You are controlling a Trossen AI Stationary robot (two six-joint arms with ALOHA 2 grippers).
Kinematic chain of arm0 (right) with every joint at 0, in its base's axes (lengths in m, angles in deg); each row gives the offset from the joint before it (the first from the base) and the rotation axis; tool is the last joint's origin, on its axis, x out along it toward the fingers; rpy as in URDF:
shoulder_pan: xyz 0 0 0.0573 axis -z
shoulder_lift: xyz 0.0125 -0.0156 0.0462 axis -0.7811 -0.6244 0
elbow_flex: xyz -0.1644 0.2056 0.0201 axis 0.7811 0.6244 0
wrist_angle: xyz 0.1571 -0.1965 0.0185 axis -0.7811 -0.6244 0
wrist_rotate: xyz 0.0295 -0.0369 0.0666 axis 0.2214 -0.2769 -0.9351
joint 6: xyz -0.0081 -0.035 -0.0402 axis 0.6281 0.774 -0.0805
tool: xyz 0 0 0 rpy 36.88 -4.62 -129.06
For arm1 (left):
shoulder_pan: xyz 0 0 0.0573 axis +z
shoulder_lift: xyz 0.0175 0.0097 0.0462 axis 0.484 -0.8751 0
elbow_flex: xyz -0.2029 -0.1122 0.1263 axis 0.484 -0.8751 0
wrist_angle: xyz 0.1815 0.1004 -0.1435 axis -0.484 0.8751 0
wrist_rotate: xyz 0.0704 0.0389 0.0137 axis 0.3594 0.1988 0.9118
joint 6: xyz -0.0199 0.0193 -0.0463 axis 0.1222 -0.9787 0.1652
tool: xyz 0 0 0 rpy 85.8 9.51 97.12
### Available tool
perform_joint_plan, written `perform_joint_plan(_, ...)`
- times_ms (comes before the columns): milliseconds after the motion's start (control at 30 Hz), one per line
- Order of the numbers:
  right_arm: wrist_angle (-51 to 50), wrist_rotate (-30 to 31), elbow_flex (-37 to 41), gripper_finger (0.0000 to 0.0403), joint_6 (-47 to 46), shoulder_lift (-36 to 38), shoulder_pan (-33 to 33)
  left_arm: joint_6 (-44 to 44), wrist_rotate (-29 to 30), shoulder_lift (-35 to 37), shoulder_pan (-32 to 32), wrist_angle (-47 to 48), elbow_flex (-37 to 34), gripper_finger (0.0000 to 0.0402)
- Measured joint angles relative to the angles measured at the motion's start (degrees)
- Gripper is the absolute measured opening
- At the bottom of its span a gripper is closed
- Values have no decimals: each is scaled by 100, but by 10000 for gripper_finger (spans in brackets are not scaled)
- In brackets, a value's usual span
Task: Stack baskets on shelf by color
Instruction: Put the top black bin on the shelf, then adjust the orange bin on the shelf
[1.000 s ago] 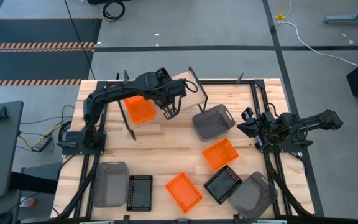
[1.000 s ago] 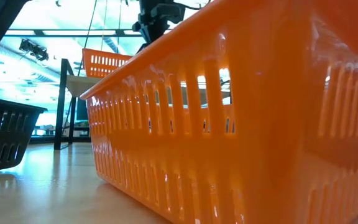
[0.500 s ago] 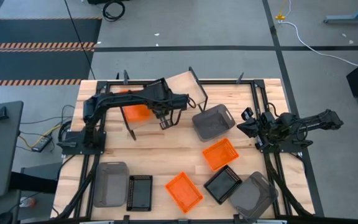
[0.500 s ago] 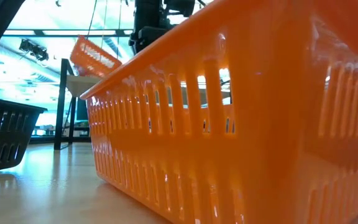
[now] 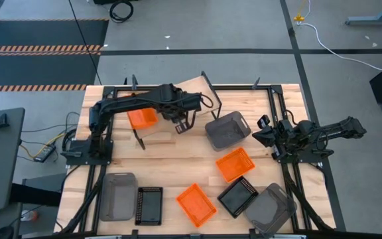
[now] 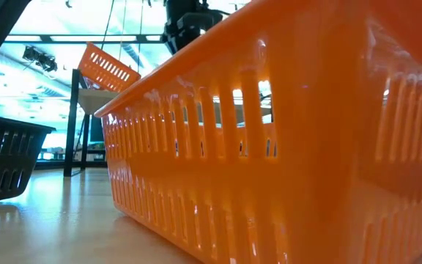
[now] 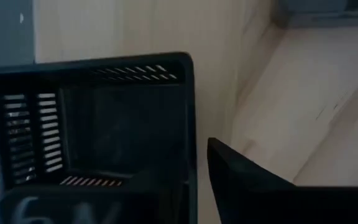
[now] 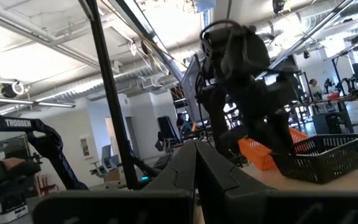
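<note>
On the shelf [image 5: 192, 86] sits a black mesh basket [image 7: 92, 124], level, also seen in the right wrist view [image 8: 319, 155]. My left gripper [image 5: 186, 123] hangs over it, open and pointing steeply down. One finger [image 7: 247, 180] stands just outside the basket's side wall, with bare wood showing between them. Beside it on the shelf, an orange basket [image 5: 142, 117] lies tilted with one end raised [image 6: 108, 70]. My right gripper [image 8: 194, 168] is shut and parked at the table's right side [image 5: 265, 131].
A grey basket [image 5: 227, 129] stands on the table just right of the shelf. Nearer the front lie two orange baskets [image 5: 234, 164] [image 5: 196, 204], two black ones [image 5: 149, 206] [image 5: 237, 196] and two grey ones [image 5: 117, 196] [image 5: 270, 207].
My left gripper has dipped toward the near edge and come back toward the right over the shelf. The orange basket on the shelf, level a second ago, has tipped with one end raised and has shifted slightly toward the table's left.
</note>
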Motion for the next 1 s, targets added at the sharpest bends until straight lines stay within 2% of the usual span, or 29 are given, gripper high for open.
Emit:
perform_joint_plan(300,-100,-2,0,12,0,0,-2,-17,-58,11,-112,667,768,96)
perform_joint_plan(500,-129,-2,0,12,0,0,-2,-95,-666,292,-312,602,803,89)
perform_joint_plan(1000,-174,0,2,12,-17,-9,-2,48,-372,885,-430,618,756,82)
